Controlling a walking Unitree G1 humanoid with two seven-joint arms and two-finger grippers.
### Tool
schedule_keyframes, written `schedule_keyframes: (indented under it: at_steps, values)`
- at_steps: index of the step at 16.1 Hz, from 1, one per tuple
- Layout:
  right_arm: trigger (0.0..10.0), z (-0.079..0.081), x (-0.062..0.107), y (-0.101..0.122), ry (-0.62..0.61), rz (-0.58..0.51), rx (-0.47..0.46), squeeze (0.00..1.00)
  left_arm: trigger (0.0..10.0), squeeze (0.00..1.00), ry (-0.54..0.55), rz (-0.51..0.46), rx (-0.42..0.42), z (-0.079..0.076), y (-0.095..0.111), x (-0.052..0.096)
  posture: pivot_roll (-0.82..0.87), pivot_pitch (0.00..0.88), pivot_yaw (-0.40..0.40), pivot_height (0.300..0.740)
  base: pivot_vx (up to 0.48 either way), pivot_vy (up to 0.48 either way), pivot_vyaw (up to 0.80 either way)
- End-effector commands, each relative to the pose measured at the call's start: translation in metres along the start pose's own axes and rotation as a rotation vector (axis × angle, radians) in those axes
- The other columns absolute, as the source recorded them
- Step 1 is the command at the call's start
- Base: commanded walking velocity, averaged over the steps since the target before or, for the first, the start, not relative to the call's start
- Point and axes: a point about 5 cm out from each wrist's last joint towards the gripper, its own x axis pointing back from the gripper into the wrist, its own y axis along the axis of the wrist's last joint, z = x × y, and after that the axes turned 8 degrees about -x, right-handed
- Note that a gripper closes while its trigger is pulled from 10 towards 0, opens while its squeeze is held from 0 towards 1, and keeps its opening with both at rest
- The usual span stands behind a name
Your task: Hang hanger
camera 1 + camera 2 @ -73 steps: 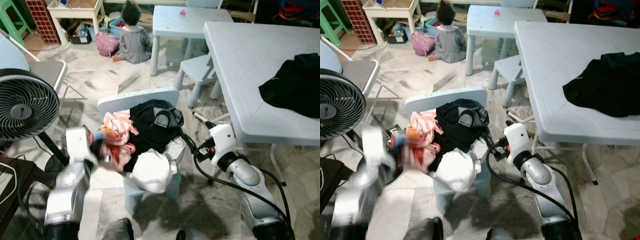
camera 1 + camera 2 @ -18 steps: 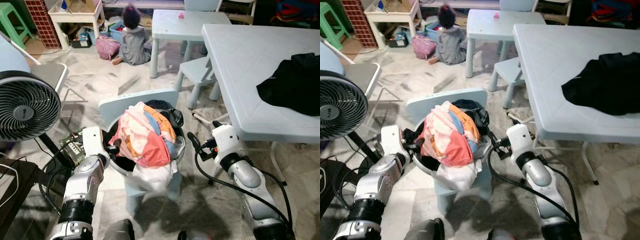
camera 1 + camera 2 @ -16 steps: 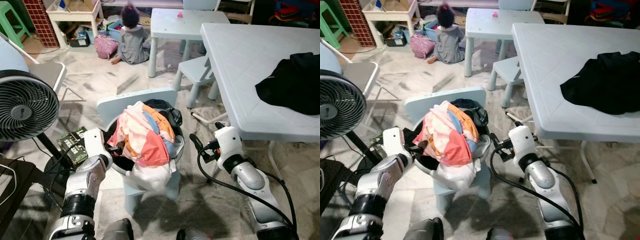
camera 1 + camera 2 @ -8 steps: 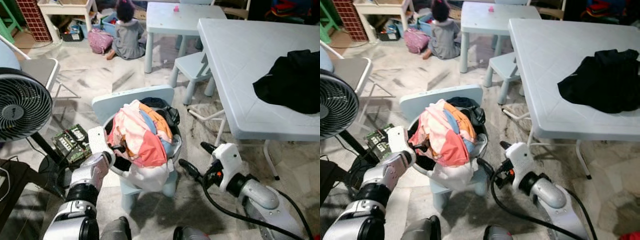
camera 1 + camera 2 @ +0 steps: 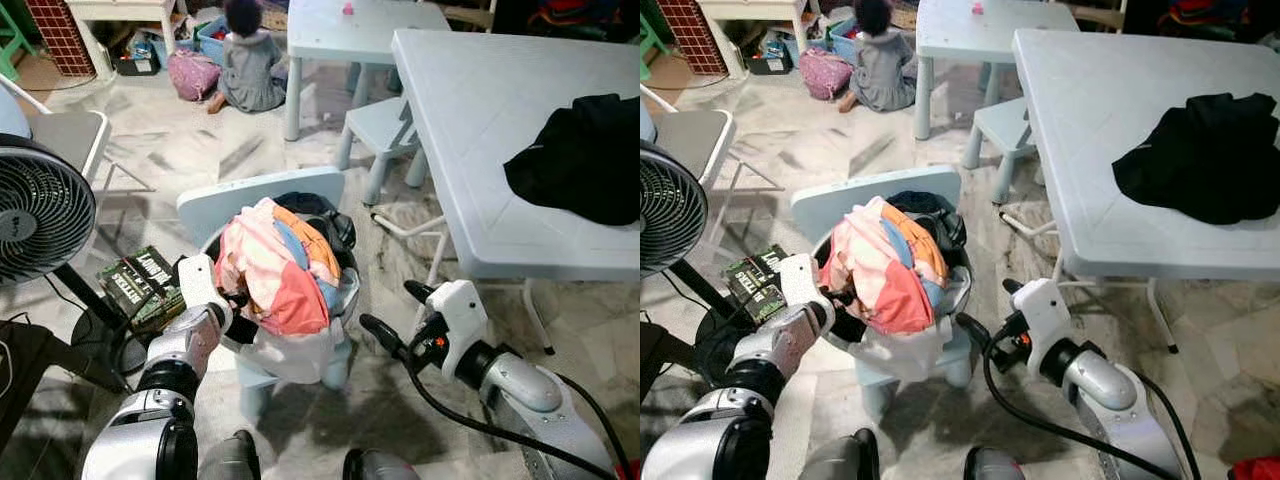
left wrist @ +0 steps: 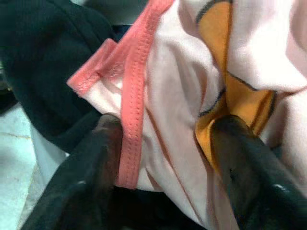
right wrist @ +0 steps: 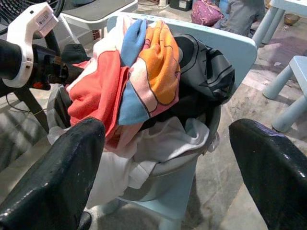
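Two claws: left claw point(image 5: 232, 298) open on pink garment point(image 6: 182, 96), fingertips buried; right claw point(image 5: 392, 313) spread, empty.

- Fan point(image 5: 40, 210) on the left.
- Black garment point(image 5: 585, 160) on the bench point(image 5: 470, 130).
- Person point(image 5: 245, 65) sitting on the floor beyond.
- Small stool point(image 5: 380, 125) beside the bench.

Small pale-blue chair point(image 5: 240, 197) carries grey basket point(image 7: 189, 160) heaped with clothes point(image 5: 280, 265). White table point(image 5: 470, 130) bears black garment point(image 5: 585, 155).
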Motion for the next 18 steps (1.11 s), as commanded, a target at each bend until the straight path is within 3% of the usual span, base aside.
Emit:
schedule_keyframes:
  at_steps: [1, 18]
  values:
    - [10.0, -0.0010, 0.0010, 0.0019, -0.008, 0.003, 0.007, 0.00, 0.0, 0.00, 0.007, 0.007, 0.003, 0.0022, -0.0016, -0.0005, -0.14, 0.152, -0.033, 0.740, 0.000, 0.000, 0.00]
    - [10.0, -0.0075, -0.0062, 0.0031, -0.041, 0.005, 0.022, 0.00, 0.0, 0.00, 0.043, -0.045, -0.015, 0.0078, 0.0049, -0.0027, -0.13, 0.133, -0.032, 0.740, 0.000, 0.000, 0.00]
